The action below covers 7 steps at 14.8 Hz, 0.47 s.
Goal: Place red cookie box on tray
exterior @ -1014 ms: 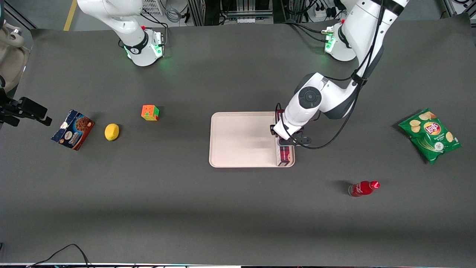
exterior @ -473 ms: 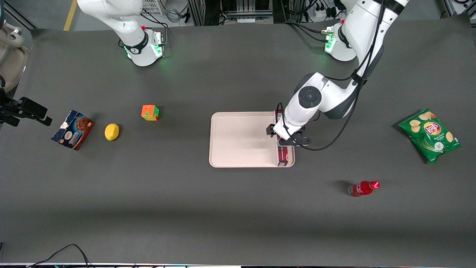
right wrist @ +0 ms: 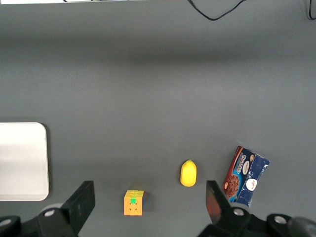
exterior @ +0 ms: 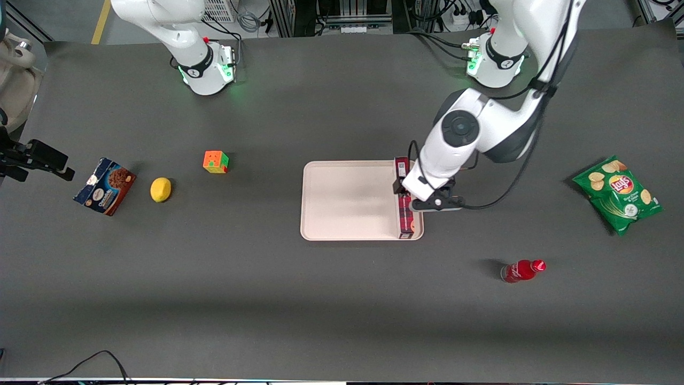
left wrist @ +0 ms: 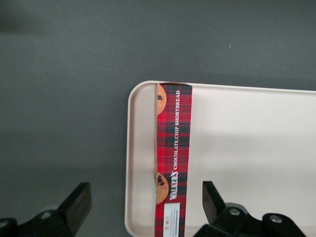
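Left wrist view: red cookie box (left wrist: 173, 163) lies flat inside the tray (left wrist: 247, 128), its long side running along the tray's short rim at the working arm's end, on edge with the tartan face up. Gripper (left wrist: 143, 207) hovers above the box with its fingers (left wrist: 76, 205) spread wide; one finger is over the bare table outside the rim, the other over the tray floor, neither touching the carton.

Front view: gripper (exterior: 422, 197) sits over the middle of the red cookie box (exterior: 405, 220), hiding part of it. Tray (exterior: 347, 200) lies mid-table.

Other items: chip bag (exterior: 617, 193) toward the working arm's end; small red bottle (exterior: 522, 270) nearer the camera than the tray; puzzle cube (exterior: 215, 161), lemon (exterior: 160, 189) and dark-blue box (exterior: 105, 185) toward the parked arm's end.
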{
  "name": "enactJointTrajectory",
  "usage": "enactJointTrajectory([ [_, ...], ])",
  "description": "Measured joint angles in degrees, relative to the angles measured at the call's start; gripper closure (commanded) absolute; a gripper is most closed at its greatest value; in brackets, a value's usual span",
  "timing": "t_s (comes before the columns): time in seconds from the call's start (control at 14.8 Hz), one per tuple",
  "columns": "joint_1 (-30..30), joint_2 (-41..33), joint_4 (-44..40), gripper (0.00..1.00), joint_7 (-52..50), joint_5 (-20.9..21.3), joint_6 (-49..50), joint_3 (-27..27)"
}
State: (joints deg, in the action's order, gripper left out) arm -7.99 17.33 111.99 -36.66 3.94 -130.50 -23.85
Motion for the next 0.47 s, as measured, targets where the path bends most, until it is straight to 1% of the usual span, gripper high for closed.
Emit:
enactJointTrajectory([
  [0.07,0.77,-1.72,-0.48,0.0,3.91,-1.69,1.57,0.83],
  [0.2,1.79,-4.93,-0.81,0.0,14.02,-3.34,5.62,4.98],
  [0.47,2.89,-9.54,-2.04,0.0,33.07,-3.79,14.57,16.34],
])
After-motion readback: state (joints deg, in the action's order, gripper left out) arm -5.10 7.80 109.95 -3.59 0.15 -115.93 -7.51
